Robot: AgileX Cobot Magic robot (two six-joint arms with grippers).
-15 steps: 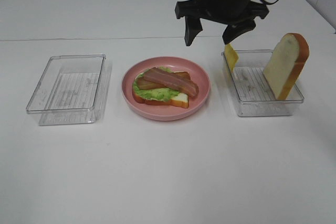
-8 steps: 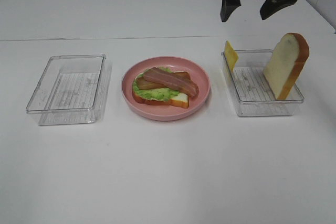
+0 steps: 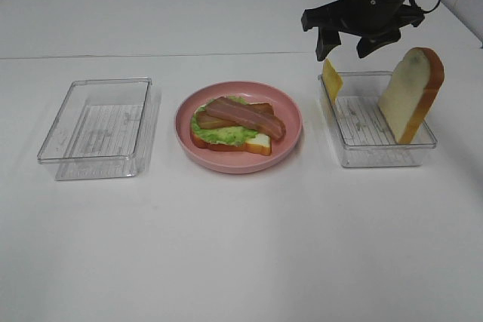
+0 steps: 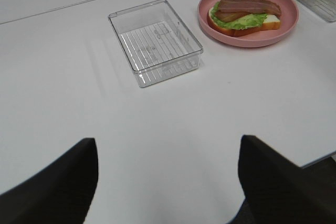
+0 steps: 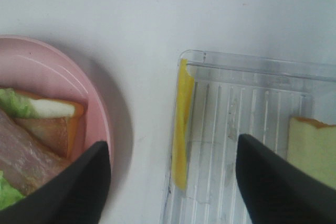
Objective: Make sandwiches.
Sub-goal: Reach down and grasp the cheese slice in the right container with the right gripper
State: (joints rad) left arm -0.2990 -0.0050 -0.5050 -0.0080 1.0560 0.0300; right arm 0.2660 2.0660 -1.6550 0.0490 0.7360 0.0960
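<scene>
On the pink plate (image 3: 290,137) lies a bread slice (image 3: 256,143) topped with green lettuce (image 3: 215,133) and brown bacon strips (image 3: 243,117). A yellow cheese slice (image 3: 331,79) stands on edge against the left wall of the right tray (image 3: 377,154). A second bread slice (image 3: 411,94) leans upright at that tray's right end. My right gripper (image 3: 345,50) hangs open and empty just above the cheese (image 5: 182,124), one finger on each side of it. My left gripper (image 4: 168,192) is open and empty, well back from the plate (image 4: 247,43).
An empty clear tray (image 3: 98,126) sits left of the plate, also seen in the left wrist view as the tray (image 4: 155,43). Bare white table surrounds everything, and a seam line runs across it behind the trays.
My right gripper left the plate side, swung up and to the right, then came down over the cheese. Its jaws have narrowed slightly. The food has not moved.
</scene>
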